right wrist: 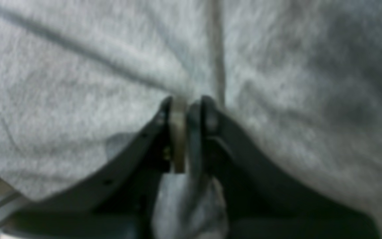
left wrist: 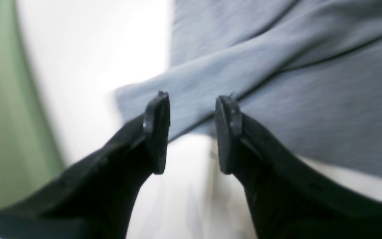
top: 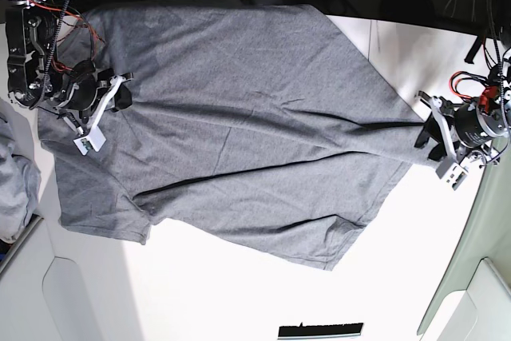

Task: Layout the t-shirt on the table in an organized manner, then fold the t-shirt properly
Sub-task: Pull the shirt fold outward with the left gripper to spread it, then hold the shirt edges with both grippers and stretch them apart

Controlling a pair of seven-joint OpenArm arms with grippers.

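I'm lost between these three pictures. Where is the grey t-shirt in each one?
Left wrist: the t-shirt fills the upper right, beyond the open left gripper.
Right wrist: it fills nearly the whole picture, a fold pinched in the right gripper.
Base: spread across the middle.
Shared landmark: the white table.

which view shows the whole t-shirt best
The base view: the t-shirt lies spread across the table, outline mostly visible. The left wrist view shows only a folded edge beyond open jaws; the right wrist view shows blurred fabric pinched up close.
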